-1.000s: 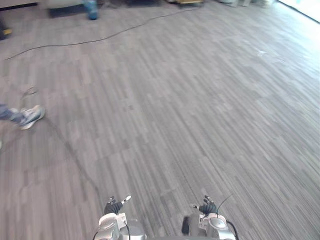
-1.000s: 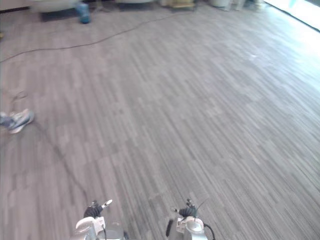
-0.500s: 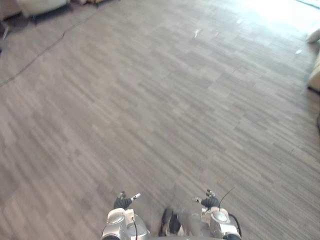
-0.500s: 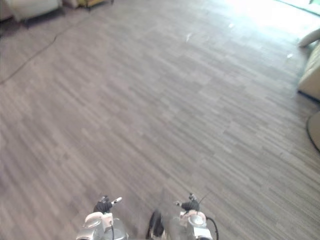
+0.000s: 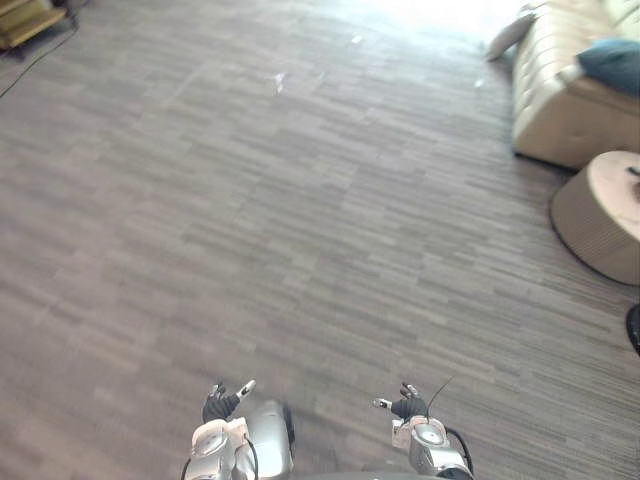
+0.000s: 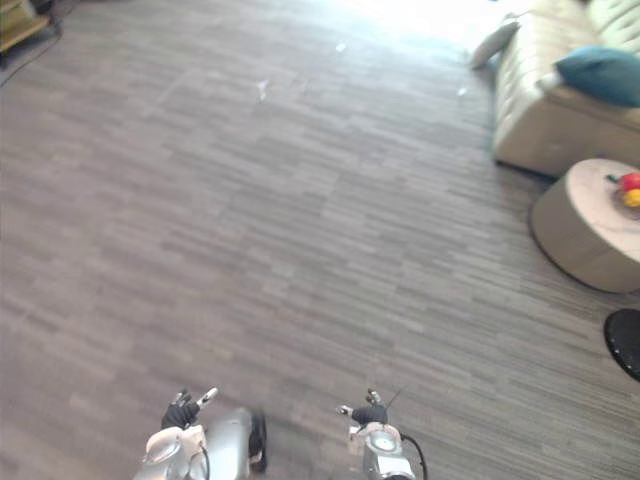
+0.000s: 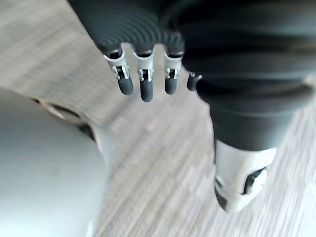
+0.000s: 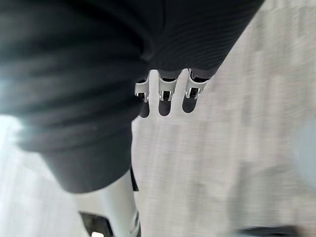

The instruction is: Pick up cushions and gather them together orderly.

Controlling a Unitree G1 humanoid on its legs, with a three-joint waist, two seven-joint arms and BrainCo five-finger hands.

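Grey plank floor point(image 5: 250, 200) across most of the head views. Low at the near edge, left robot hand point(image 5: 222, 405) and right robot hand point(image 5: 407, 405), side by side, well apart from every cushion. Left wrist view: fingers point(image 7: 142, 91) straight and loose, spread over bare floor, nothing in the grasp. Right wrist view: fingers point(image 8: 165, 101) likewise straight and relaxed, nothing held. Far right, cream sofa point(image 6: 540, 110); teal cushion point(image 6: 605, 72) lies on its seat. Pale cushion point(image 6: 495, 42) at the sofa's far end, low down; cannot tell whether it rests on the floor or leans on the sofa. The two cushions apart, with a stretch of sofa between. Nearer than the sofa, low round desk point(image 6: 585, 230), just beside it; carries a small red thing and a yellow thing point(image 6: 630, 188) close together, too small to identify. Dark round object point(image 6: 625, 340) cut off by the right edge, nearer than the desk. Small white scrap point(image 5: 279, 81) on the floor far ahead. Wooden furniture point(image 5: 25, 18) in the far left corner
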